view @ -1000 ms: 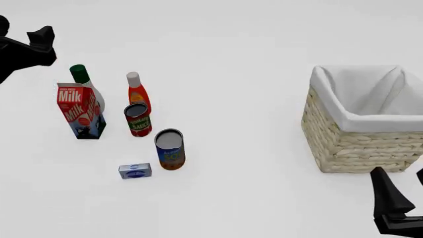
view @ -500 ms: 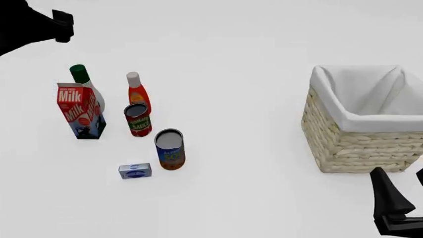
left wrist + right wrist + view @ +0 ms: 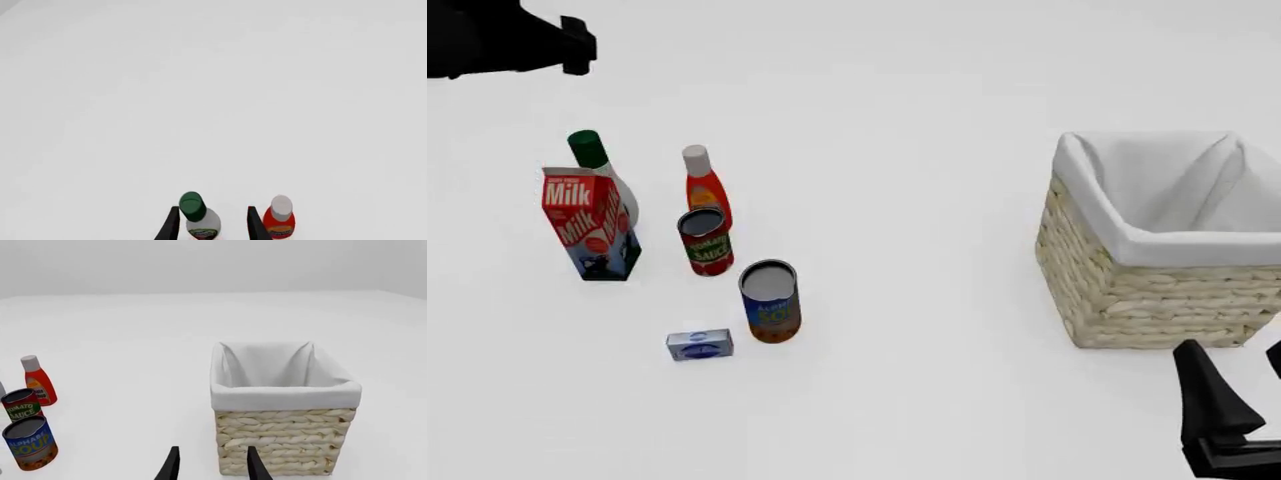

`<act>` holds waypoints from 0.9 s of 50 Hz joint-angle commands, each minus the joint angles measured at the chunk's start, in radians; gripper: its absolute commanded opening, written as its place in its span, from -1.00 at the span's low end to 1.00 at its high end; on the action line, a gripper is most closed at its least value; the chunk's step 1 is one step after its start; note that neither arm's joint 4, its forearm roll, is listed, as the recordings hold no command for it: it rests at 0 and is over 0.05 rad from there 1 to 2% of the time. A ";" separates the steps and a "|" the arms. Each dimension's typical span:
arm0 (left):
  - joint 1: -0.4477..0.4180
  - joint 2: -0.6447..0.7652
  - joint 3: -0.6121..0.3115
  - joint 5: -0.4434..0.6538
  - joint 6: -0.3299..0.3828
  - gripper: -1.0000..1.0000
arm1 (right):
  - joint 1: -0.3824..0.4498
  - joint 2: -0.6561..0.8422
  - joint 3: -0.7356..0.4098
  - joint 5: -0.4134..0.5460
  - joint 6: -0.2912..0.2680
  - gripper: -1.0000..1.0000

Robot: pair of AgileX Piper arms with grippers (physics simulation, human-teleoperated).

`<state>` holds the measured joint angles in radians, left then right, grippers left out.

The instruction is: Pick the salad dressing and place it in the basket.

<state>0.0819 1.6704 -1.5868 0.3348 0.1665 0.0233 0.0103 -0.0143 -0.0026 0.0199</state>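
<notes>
Sitting at the right of the front view, the basket [image 3: 1154, 245] shows only its white cloth lining inside. Wide bare table [image 3: 921, 200] separates it from the groceries at the left. Upright there, cap upward, the salad dressing [image 3: 598, 170] stands just behind the milk carton [image 3: 590, 223], with the orange-red bottle [image 3: 705, 188], two cans [image 3: 707, 241] and a small box [image 3: 699, 345] nearby. The left gripper [image 3: 210, 227] hangs in the upper left corner, fingers apart, clear of the bottle. The right gripper [image 3: 210, 465] sits in the lower right corner, fingers apart, holding nothing.
</notes>
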 commanded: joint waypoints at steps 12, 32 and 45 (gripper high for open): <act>0.051 0.193 -0.240 0.131 -0.088 1.00 | -0.002 -0.008 0.003 0.012 0.001 1.00; 0.073 0.298 -0.373 0.217 -0.078 1.00 | -0.008 -0.010 0.014 0.005 0.003 1.00; 0.096 0.353 -0.429 0.247 -0.066 1.00 | -0.003 -0.010 0.014 0.009 -0.003 1.00</act>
<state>0.1620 1.9772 -1.9666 0.5548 0.0945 0.0194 0.0009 -0.0008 0.0049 0.0199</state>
